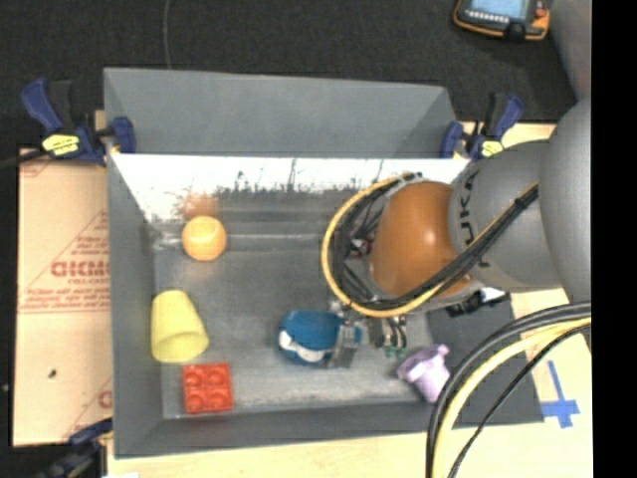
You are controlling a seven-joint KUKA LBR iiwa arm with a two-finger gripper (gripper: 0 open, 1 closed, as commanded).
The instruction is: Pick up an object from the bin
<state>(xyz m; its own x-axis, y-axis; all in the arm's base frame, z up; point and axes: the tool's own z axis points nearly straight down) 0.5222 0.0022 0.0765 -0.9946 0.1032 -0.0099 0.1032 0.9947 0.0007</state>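
One camera is looking down into the bin (279,118) from above, tilting so the far wall is showing its inner face. It is taking in the left, far and near rims; the arm (518,227) is covering the right rim.

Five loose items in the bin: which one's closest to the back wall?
The orange ball, upper left of the view. The yellow cup, red brick, blue-and-white thing and purple toy all lie lower, toward the near side.

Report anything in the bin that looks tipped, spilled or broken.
Only the yellow cup at the left of the bin stands out: it lies on its side rather than upright. The orange ball and red brick look whole; nothing is spilled.
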